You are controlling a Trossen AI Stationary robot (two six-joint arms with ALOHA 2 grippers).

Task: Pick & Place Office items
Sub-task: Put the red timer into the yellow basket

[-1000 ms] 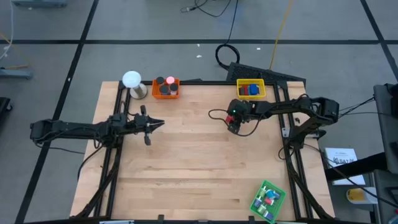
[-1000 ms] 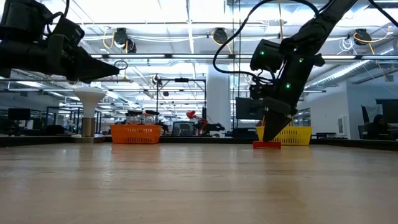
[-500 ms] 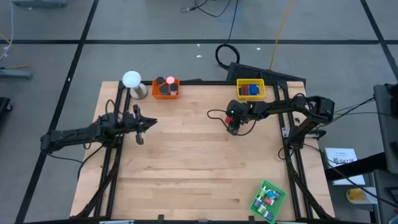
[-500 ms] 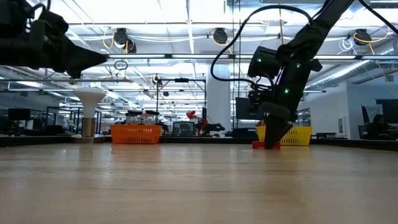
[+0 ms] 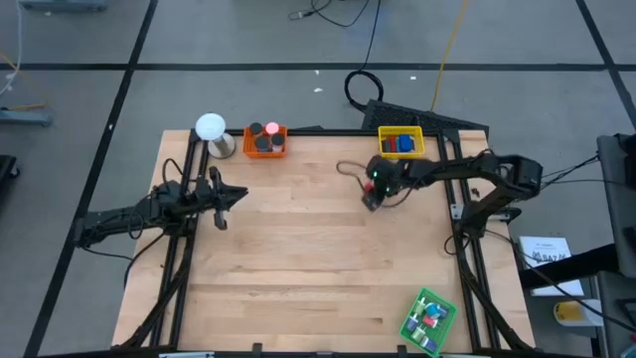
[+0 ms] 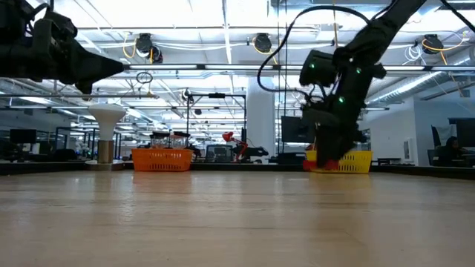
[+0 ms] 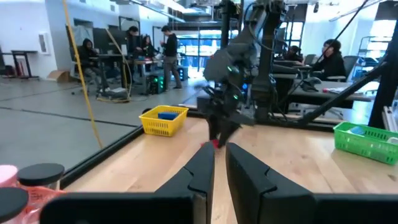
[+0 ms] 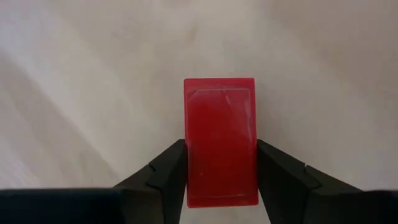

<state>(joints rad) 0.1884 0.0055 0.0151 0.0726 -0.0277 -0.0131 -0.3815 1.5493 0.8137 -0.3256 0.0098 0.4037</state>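
Note:
A red rectangular block (image 8: pixel 221 118) lies between the fingers of my right gripper (image 8: pixel 221 155), which is shut on it. That gripper slants down at the table's far right (image 5: pixel 370 202), just in front of the yellow tray (image 5: pixel 400 142). The low view shows the block (image 6: pixel 310 166) at the fingertips, and I cannot tell whether it rests on the wood. My left gripper (image 5: pixel 237 194) hovers level over the table's left side, shut with nothing in it (image 7: pixel 219 168), pointing toward the right arm. My right gripper pinches the red block by its two long sides (image 8: pixel 189 155), near the end closer to the wrist. One finger (image 8: pixel 165 171) is on each side, and they lie along the block. They come slanting down from the table's right. The block's broad face is turned up.
An orange tray (image 5: pixel 265 140) with black discs and a pink piece stands at the far left, next to a white ball on a round base (image 5: pixel 210 127). The yellow tray holds blue pieces. A green tray (image 5: pixel 428 319) with small pieces sits at the near right corner.
My left gripper has drawn back toward the table's left edge and stayed shut. My right gripper has rolled about its own axis over the red block and closed onto it. The block, which lay flat on the wood, now shows slightly higher at the fingertips.

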